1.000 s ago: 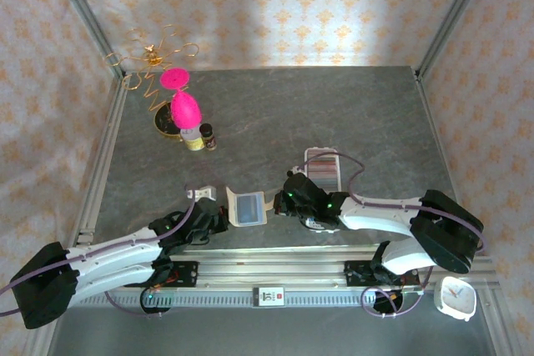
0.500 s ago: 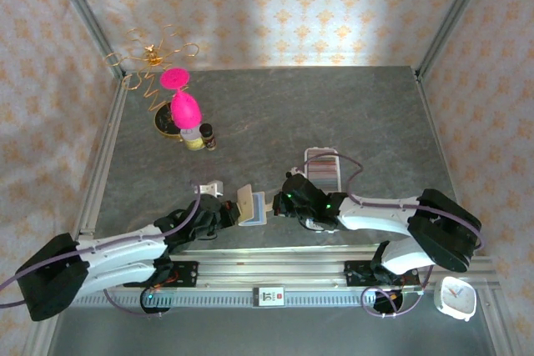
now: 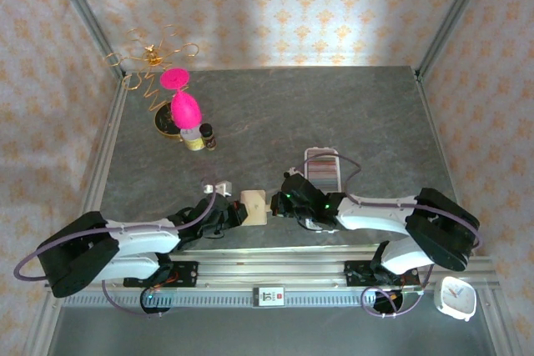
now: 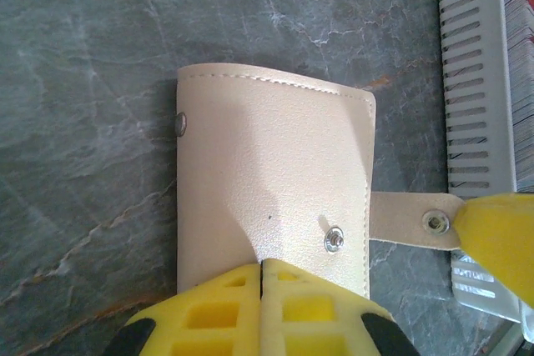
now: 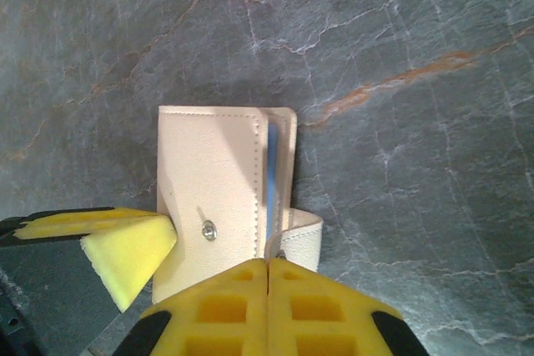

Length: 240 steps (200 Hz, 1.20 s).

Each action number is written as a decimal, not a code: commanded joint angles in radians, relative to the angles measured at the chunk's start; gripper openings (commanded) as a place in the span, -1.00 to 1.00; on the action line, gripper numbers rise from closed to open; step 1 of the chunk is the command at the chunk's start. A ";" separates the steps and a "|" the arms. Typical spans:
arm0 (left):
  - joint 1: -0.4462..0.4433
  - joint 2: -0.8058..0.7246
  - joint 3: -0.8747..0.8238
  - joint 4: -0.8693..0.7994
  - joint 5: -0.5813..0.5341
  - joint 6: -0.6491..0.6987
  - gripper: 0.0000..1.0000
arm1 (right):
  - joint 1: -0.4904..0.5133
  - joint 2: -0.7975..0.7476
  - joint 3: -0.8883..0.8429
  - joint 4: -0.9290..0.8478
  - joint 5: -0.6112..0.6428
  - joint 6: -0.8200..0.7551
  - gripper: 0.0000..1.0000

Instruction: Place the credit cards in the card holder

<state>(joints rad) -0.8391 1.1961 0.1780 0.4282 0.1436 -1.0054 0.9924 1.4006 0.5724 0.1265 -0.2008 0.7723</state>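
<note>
The tan card holder (image 3: 254,206) (image 4: 275,172) lies folded shut on the grey table, between my two grippers. A blue credit card's edge (image 5: 272,174) shows between its flaps. My left gripper (image 3: 237,213) (image 4: 263,264) is shut, its tips resting on the holder's near edge. My right gripper (image 3: 279,204) (image 5: 267,263) is shut too, with its tips on the curled snap tab (image 5: 302,239) (image 4: 409,220). More credit cards (image 3: 323,170) (image 4: 519,56) stand in the white tray (image 4: 467,81).
A pink egg-shaped object (image 3: 184,109), small bottles (image 3: 200,136) and a gold wire ornament (image 3: 153,57) stand at the back left. A white clock (image 3: 456,298) sits at the front right, past the metal rail (image 3: 275,266). Patterned walls close in the table.
The holder lay open with a blue card showing; its left flap has been swung over to the right and it is now folded shut. My left gripper moved right with it. The right gripper barely moved.
</note>
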 commanded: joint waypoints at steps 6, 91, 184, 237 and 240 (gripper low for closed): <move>-0.013 0.042 -0.005 -0.046 0.016 -0.010 -1.00 | 0.013 0.032 0.041 0.030 -0.019 -0.024 -1.00; -0.014 0.017 -0.012 -0.045 0.016 -0.016 -1.00 | 0.028 0.127 0.107 0.037 -0.070 -0.049 -1.00; -0.015 0.022 -0.009 -0.035 0.022 -0.015 -1.00 | 0.030 0.160 0.127 0.029 -0.081 -0.053 -1.00; -0.015 0.028 -0.003 -0.036 0.024 -0.012 -1.00 | 0.031 0.191 0.142 0.030 -0.092 -0.061 -1.00; -0.015 0.028 -0.003 -0.037 0.024 -0.012 -1.00 | 0.031 0.192 0.142 0.029 -0.092 -0.061 -1.00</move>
<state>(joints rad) -0.8429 1.2045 0.1799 0.4393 0.1467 -1.0138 1.0142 1.5719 0.6884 0.1555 -0.2855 0.7288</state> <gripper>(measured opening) 0.049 0.050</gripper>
